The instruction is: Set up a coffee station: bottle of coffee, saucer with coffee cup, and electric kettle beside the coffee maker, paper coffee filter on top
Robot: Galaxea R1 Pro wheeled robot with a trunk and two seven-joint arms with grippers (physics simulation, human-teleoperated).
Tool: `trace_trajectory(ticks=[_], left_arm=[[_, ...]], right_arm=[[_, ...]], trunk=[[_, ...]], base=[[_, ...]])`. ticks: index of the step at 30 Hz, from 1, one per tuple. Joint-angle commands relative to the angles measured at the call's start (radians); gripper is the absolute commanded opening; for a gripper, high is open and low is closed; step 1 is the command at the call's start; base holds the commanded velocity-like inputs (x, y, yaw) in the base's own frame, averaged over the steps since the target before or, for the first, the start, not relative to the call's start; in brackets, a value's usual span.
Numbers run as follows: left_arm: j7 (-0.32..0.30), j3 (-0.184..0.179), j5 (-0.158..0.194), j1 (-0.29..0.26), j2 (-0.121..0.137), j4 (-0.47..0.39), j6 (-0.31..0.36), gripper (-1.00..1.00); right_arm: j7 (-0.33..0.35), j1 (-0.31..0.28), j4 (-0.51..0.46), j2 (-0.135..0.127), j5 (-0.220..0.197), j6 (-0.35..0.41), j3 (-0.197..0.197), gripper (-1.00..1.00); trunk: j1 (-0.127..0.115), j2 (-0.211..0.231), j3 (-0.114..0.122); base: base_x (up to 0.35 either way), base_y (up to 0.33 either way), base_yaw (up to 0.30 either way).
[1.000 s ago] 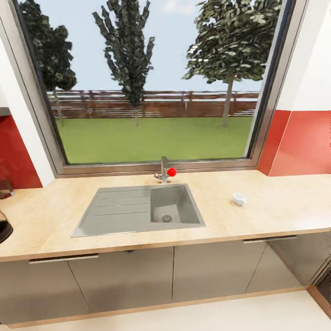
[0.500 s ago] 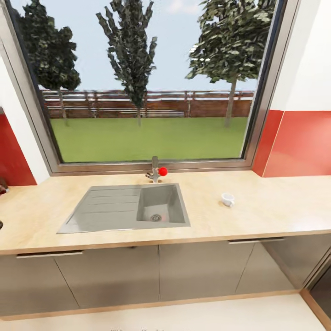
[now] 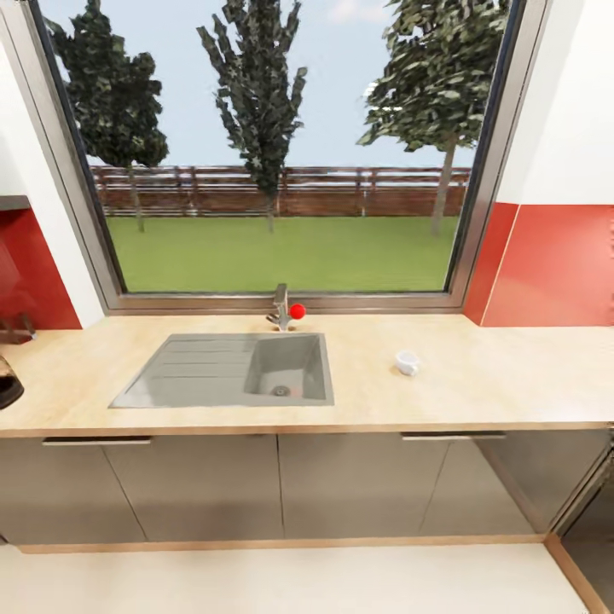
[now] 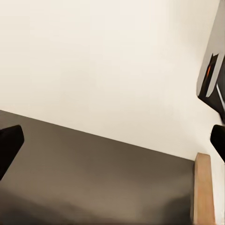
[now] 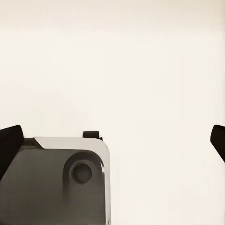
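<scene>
The kitchen countertop, the table for this job, runs across the head view with its inset sink at about 8 o'clock from picture centre. The coffee cup stands alone on bare wood at roughly 4 o'clock, well apart from the sink and with no saucer under it. At the 9 o'clock edge a dark rounded object sits on the table (too cropped to say what it is).

Judging from this, little of the station looks assembled: the cup is not yet on a saucer, and nothing is grouped around a coffee maker here.

Open room is generous. The wood to the right of the cup is bare up to the red wall, and the front edge is free of things along the grey cabinet fronts.

In the wrist views, the left claw and the right claw each show dark fingertips spread to opposite picture edges, released and carrying nothing, over pale floor.
</scene>
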Motion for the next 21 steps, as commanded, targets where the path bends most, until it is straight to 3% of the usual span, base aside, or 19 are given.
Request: trace_trajectory(ticks=[1, 12, 21], left_arm=[[0.000, 0.006, -0.010, 0.000, -0.001, -0.004, 0.006, 1.00], [0.001, 0.006, -0.009, 0.000, -0.001, -0.001, -0.068, 1.00], [0.000, 0.006, -0.009, 0.000, -0.001, -0.001, -0.072, 1.00]], right_arm=[[0.000, -0.001, 0.001, 0.001, 0.006, -0.003, -0.006, 1.00], [0.000, -0.001, 0.002, 0.001, 0.007, -0.003, -0.006, 1.00], [0.001, -0.001, 0.002, 0.001, 0.007, -0.003, -0.006, 1.00]], trunk=[[0.000, -0.002, -0.002], [0.000, -0.002, -0.002], [0.000, -0.002, -0.002]], base=[[-0.244, -0.219, 0.001], [-0.264, -0.197, 0.000], [-0.050, -0.264, 0.000]])
